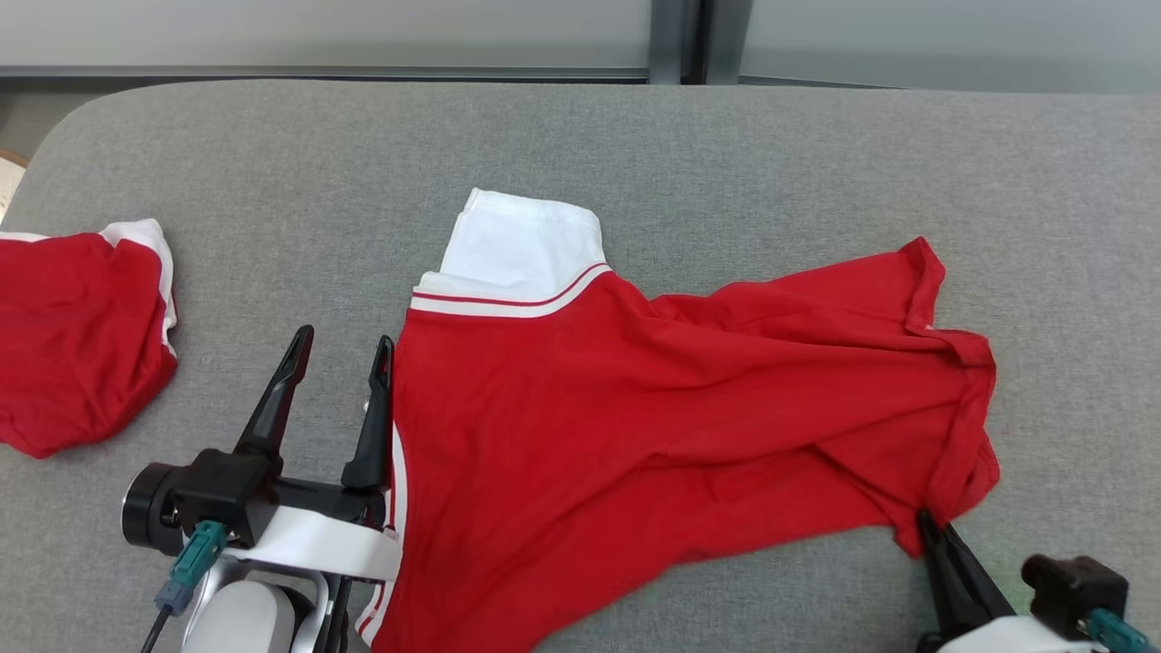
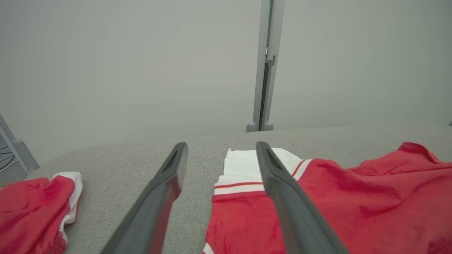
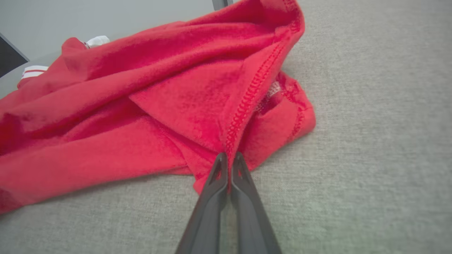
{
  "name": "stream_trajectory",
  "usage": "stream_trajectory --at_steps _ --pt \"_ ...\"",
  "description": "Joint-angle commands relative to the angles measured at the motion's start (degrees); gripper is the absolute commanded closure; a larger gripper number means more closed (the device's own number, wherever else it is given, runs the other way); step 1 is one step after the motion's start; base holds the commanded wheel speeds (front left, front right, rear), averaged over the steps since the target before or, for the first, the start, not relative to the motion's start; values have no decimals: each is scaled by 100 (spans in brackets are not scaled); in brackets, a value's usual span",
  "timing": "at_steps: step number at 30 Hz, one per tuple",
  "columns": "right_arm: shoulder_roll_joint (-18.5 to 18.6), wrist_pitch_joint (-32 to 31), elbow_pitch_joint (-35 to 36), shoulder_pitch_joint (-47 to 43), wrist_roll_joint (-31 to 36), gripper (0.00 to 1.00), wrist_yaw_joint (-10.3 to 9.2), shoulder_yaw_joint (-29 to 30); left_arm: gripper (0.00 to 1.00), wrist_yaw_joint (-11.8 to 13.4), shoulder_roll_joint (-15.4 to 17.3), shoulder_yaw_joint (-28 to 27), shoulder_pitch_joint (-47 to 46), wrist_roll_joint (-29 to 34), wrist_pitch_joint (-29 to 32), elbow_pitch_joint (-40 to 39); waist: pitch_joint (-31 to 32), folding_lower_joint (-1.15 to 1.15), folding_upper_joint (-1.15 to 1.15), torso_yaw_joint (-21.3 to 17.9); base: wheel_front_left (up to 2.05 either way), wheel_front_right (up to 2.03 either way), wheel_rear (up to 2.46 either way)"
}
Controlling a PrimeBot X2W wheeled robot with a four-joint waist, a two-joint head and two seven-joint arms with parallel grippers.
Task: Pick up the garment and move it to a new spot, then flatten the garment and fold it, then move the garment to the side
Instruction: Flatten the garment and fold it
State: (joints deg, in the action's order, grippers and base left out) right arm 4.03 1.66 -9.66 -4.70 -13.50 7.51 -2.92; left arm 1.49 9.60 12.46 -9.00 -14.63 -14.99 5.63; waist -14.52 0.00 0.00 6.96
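Grey felt tabletop [image 1: 726,163] under red garment [image 1: 635,408]; pale wall [image 1: 317,32], grey post [image 1: 676,41] behind.

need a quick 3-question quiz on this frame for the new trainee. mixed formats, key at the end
1. True or false: the right gripper is shut on a hem of the red garment.
2. Multiple choice: the left gripper is
A) open, beside the red garment's edge, holding nothing
B) shut on the white sleeve
C) open, hovering over the table's far right corner
3. Fill in: a second red-and-white garment lies on the grey table to the robot's ____.

Key: 1 true; 2 A; 3 left.
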Motion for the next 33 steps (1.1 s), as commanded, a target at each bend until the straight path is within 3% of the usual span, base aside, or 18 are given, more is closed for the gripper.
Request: stream_trajectory --at_steps 1,18,19,20,21,33 --pt "12 -32 51 -82 36 100 -4 44 0 -20 3 -30 24 20 -25 -10 22 0 0 -28 0 0 0" --pt "-81 -929 366 -1452 -245 100 -8 4 0 -67 -45 -125 393 31 -26 155 435 0 0 -197 0 0 0" --pt "-83 -907 409 -1434 -221 83 -7 24 0 -65 -40 -129 412 29 -26 160 448 0 0 -210 0 0 0" --pt "-81 -883 447 -1411 -183 45 -8 62 0 -62 -32 -132 440 23 -26 179 471 0 0 -225 0 0 0" --pt "-79 -848 510 -1378 -164 0 -9 80 0 -56 -27 -136 464 13 -26 192 486 0 0 -240 0 0 0" --pt "184 -350 1709 -785 157 0 -6 492 0 68 71 -234 631 -101 53 283 769 0 0 -394 0 0 0"
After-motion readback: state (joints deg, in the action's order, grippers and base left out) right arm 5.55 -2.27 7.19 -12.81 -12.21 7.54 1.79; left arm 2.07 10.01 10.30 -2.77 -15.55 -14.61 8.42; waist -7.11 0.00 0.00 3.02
